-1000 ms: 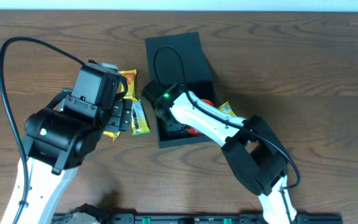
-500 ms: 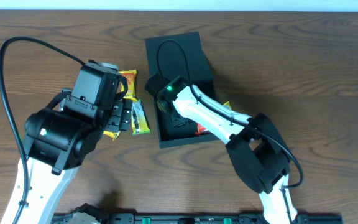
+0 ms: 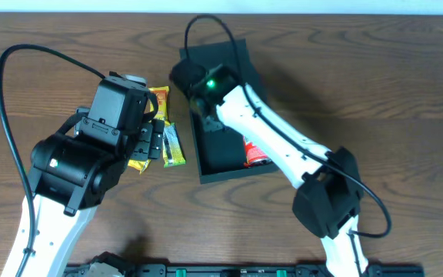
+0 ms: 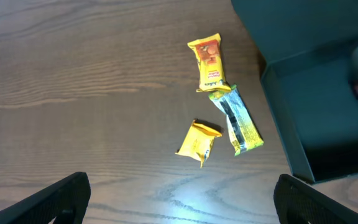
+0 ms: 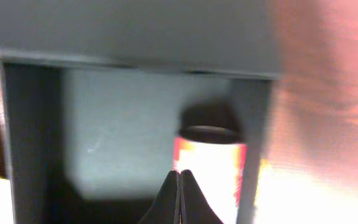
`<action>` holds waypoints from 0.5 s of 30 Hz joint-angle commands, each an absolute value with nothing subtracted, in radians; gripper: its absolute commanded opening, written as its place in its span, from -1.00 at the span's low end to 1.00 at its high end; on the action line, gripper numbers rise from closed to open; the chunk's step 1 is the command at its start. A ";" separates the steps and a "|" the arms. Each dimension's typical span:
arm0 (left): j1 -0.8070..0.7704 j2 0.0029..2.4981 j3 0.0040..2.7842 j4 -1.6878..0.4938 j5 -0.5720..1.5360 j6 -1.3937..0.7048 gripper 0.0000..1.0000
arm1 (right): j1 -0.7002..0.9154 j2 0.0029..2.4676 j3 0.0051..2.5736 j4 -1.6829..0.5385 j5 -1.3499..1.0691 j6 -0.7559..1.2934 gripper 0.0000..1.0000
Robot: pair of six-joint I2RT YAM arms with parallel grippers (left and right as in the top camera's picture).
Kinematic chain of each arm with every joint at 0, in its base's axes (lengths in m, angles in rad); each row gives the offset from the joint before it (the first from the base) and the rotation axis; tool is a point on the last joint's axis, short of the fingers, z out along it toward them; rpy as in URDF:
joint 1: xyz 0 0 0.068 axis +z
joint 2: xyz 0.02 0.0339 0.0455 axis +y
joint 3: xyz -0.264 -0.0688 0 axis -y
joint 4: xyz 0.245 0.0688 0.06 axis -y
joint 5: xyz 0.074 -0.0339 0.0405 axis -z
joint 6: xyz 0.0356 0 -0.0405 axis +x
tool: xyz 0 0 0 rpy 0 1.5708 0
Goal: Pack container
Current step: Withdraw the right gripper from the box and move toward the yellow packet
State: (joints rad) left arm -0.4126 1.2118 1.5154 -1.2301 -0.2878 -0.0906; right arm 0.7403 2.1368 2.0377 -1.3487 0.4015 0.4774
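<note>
Overhead, the container [image 3: 220,158] sits mid-table on the wooden table [image 3: 68,46], just right of the snack packets, with its lid [image 3: 241,55] laid open toward the far side. A second ago the right arm's wrist hung over the near half of the box. Now it has drawn back to the far end, near the hinge, and more of the red can [image 3: 254,152] shows against the right wall inside. The left gripper [image 3: 148,142] has not moved, and neither have the packets.

From the left wrist I see the left gripper [image 4: 182,183] spread wide, holding nothing, above bare wood. Past it lie an orange-yellow packet [image 4: 207,62], a green-yellow bar [image 4: 238,121] and a small yellow packet [image 4: 197,142]. The container's near-left corner [image 4: 303,106] is to the right of them.

From the right wrist, which is blurred, the right gripper [image 5: 179,180] has its fingers pressed together on nothing. It points down into the container [image 5: 104,143], with the red can [image 5: 210,165] just beyond the tips, by the right wall.
</note>
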 commanded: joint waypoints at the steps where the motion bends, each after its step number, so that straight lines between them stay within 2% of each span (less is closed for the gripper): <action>1: -0.402 1.216 1.527 -1.254 -0.402 -0.241 0.91 | 0.675 2.100 2.075 -1.390 0.530 0.506 -0.97; 7: -0.371 1.195 1.527 -1.281 -0.432 -0.288 0.91 | 0.511 2.080 2.075 -1.441 0.411 0.540 -0.97; 15: -0.304 1.196 1.383 -1.211 -0.333 -0.221 0.91 | 0.363 2.061 2.070 -1.431 0.243 0.427 -0.97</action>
State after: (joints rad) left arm -0.3344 1.1965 1.4521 -1.2247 -0.3721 -0.2317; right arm 0.3878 2.1025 2.0609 -1.4300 0.3080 0.4671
